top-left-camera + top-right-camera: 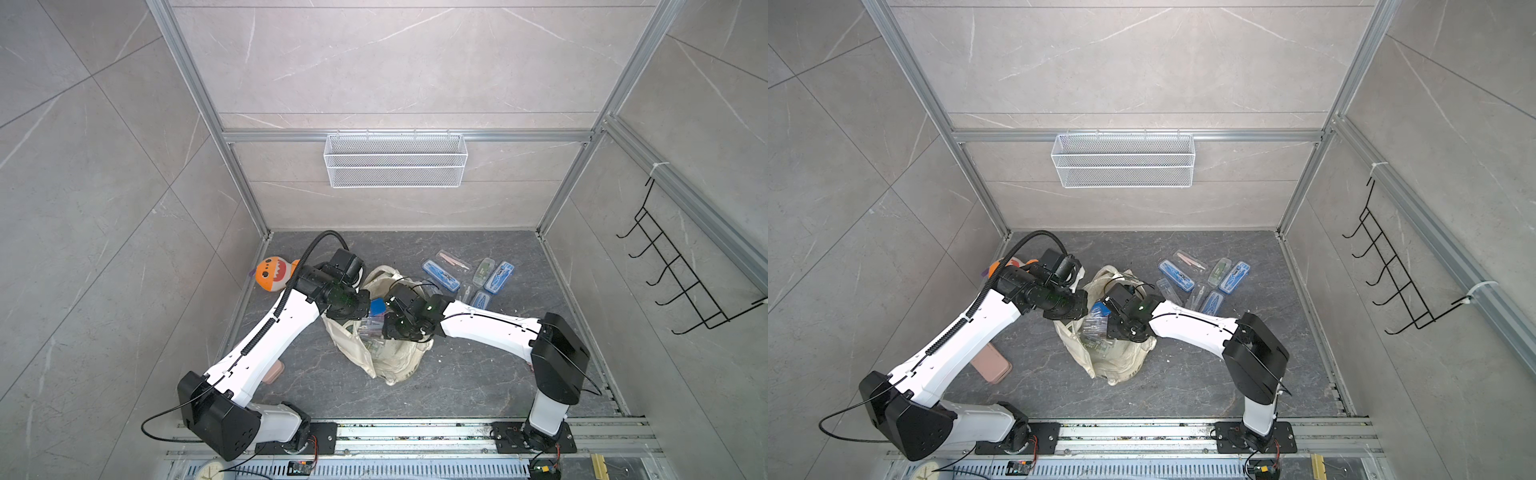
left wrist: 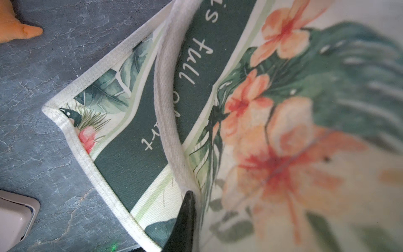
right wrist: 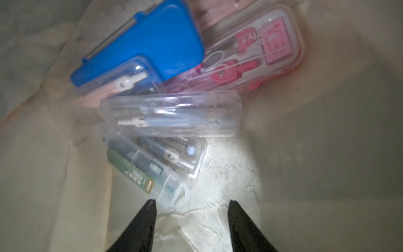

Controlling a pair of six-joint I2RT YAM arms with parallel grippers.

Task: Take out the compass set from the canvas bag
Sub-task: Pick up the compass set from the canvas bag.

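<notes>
Canvas bag (image 1: 392,357) stands mouth-up at mid-desk (image 1: 478,374). Left claw (image 2: 189,199) is pinched shut on bag fabric at the foot of a handle (image 2: 168,98), at the 10 o'clock rim. Right claw (image 3: 192,203) is inside the bag, jaws wide over the bag floor. Green-labelled case (image 3: 152,161) lies just beside one finger, with clear case (image 3: 170,113), blue case (image 3: 141,43) and pink case (image 3: 250,54) heaped beyond. Loose cases (image 1: 441,276) lie on the desk at 2 o'clock of the bag.

White-shelled left arm (image 1: 266,345) and right arm (image 1: 490,328), black joints, ribbed black conduit (image 1: 266,326), thin black cables
</notes>
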